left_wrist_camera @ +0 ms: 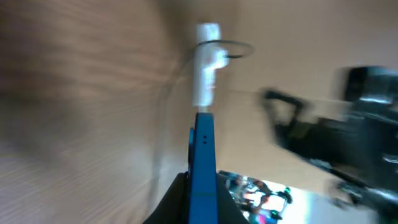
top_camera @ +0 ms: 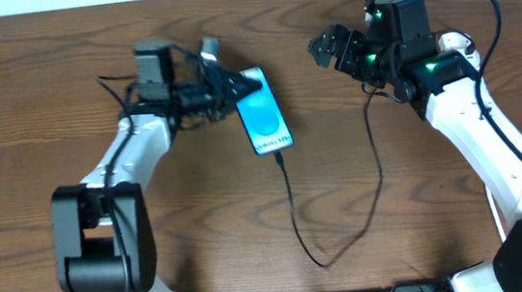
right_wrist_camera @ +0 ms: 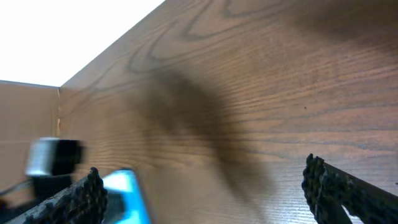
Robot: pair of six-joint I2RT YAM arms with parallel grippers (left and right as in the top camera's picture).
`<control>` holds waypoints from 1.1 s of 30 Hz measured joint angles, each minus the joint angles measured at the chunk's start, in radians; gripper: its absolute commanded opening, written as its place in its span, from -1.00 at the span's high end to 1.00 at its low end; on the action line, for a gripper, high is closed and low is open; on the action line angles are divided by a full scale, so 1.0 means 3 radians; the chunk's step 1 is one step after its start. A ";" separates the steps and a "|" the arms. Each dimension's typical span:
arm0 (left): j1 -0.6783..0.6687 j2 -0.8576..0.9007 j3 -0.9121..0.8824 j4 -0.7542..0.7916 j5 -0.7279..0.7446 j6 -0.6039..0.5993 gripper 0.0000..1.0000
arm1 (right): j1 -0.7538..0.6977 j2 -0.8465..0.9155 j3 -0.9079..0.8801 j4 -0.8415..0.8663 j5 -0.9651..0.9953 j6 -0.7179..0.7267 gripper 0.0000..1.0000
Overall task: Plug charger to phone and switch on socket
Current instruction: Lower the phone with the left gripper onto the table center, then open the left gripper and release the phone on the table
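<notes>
While left gripper [top_camera: 228,86] clamps phone [top_camera: 265,116], right gripper [top_camera: 329,49] hangs wide apart nearby; charger [top_camera: 292,211] touches phone's lower end.

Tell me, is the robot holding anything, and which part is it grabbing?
The left gripper holds the phone by the end away from the charger. The right gripper is open and holds nothing.
</notes>
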State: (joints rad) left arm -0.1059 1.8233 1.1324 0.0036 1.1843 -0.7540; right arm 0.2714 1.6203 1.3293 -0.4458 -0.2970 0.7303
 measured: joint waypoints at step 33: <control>-0.0861 0.0599 -0.0031 -0.0732 -0.1451 0.0841 0.27 | 0.0000 -0.0014 0.0000 -0.0281 0.0078 -0.0196 -0.99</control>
State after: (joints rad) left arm -0.3641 2.0029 1.1233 -0.2161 0.7490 -0.5018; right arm 0.2714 1.6161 1.3293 -0.5301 -0.2737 0.6716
